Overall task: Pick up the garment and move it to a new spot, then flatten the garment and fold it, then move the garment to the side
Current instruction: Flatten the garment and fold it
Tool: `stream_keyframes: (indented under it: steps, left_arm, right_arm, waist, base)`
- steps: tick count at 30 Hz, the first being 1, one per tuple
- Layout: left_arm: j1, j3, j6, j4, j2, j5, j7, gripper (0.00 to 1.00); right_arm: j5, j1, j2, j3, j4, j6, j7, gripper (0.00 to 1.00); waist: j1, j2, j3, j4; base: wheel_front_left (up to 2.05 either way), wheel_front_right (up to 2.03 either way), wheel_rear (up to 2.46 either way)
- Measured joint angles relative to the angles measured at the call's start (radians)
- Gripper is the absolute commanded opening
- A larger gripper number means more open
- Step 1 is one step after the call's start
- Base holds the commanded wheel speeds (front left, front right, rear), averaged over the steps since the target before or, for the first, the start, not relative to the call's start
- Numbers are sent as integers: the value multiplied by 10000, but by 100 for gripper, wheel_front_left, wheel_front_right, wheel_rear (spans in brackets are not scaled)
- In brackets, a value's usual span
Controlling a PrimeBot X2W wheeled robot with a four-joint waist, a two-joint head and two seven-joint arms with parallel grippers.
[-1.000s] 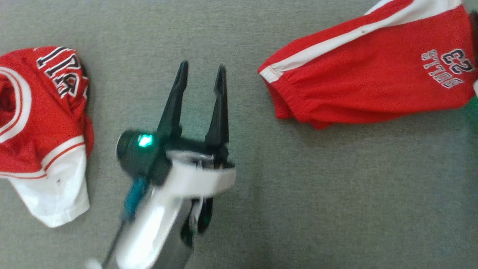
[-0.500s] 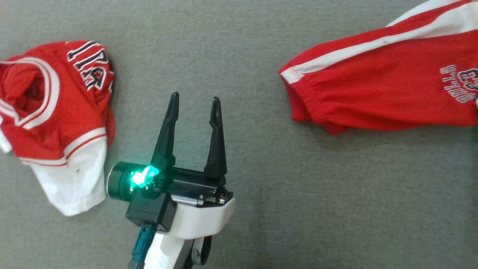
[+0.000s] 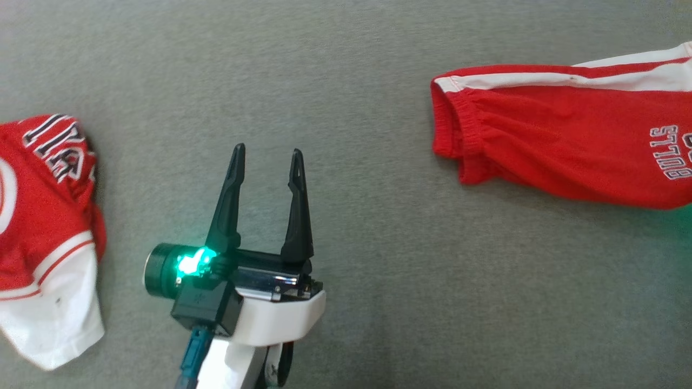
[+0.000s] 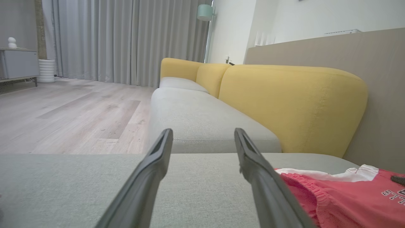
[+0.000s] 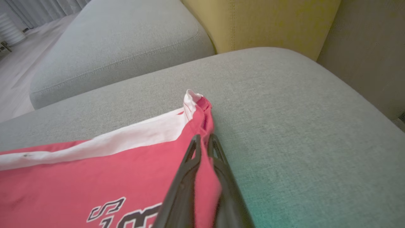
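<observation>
Fingers (image 3: 226,208) of the left gripper (image 3: 267,150) spread wide and empty, pointing up the head view over bare grey sofa cushion (image 3: 346,70), with a green light (image 3: 192,263) glowing at the wrist. To that gripper's left, well apart: a crumpled red and white jersey (image 3: 46,227) with black lettering, cut off by the picture edge. To its right, also well apart: red shorts (image 3: 546,140) lying flat on the same cushion, gathered waistband end toward the gripper, white side stripe along the far edge, "BULLS" lettering at the right border. From the left wrist, a low look along the cushion: the same open fingers, the shorts showing past the finger on that view's right, and more of the room than the head camera gives, namely a yellow backrest (image 4: 284,101), a second grey seat (image 4: 196,107) beyond, pale wooden floor (image 4: 63,107) and grey curtains (image 4: 110,38). From the right wrist, the end of the shorts cut off at the head view's right border: right gripper (image 5: 204,136) clenched on the shorts, red cloth pinched between its two dark fingers close to a corner, where the white stripe ends in a small raised fold. Lettering partly visible beside those fingers. Rest of the shorts flat on the cushion, near its rounded edge, with the yellow backrest behind.
</observation>
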Motion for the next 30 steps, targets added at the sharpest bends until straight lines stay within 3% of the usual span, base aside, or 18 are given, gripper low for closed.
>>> stream_keyframes:
  steps: [6, 15, 17, 22, 23, 24, 25, 30]
  left_arm:
    - [1, 73, -165, 199, 2, 61, 0, 100]
    - [203, 163, -334, 370, 2, 59, 0, 100]
    - [270, 157, -351, 437, 2, 58, 0, 100]
    - [317, 138, -345, 453, 2, -33, 0, 100]
    - [357, 134, -337, 453, 2, -63, 0, 100]
    - [393, 123, -339, 453, 2, -102, 0, 100]
    - [412, 96, -337, 456, 2, -128, 0, 100]
    - [413, -48, -278, 449, 2, -278, 2, 100]
  right_arm:
    - [-12, -35, 13, -23, -650, 0, -523, 0]
    - [-476, -121, 63, 203, -3925, 0, -857, 0]
    - [-918, -235, 280, 493, -4938, 0, -915, 0]
    - [-1480, -177, 1106, 1486, -6054, 0, -176, 0]
    - [-1561, -134, 1363, 1712, -6090, 0, 12, 7]
    - [-1655, -33, 1638, 1868, -6042, 0, 153, 45]
    - [-1814, 114, 1889, 2021, -5910, 0, 242, 100]
    - [-2105, 1186, 2686, 1793, -5434, 0, -263, 100]
  waist:
    - [0, 0, -188, -440]
    - [0, 0, -587, -500]
    - [1, 0, -684, -403]
    - [1, 0, -785, -91]
    - [1, 0, -794, -19]
    - [1, 0, -799, 51]
    - [1, 0, -804, 131]
    - [1, 0, -888, 607]
  base:
    - [0, 0, 0]
    - [0, 0, 0]
    - [0, 0, 0]
    - [0, 0, 0]
    - [0, 0, 0]
    - [0, 0, 0]
    - [0, 0, 0]
    - [0, 0, 0]
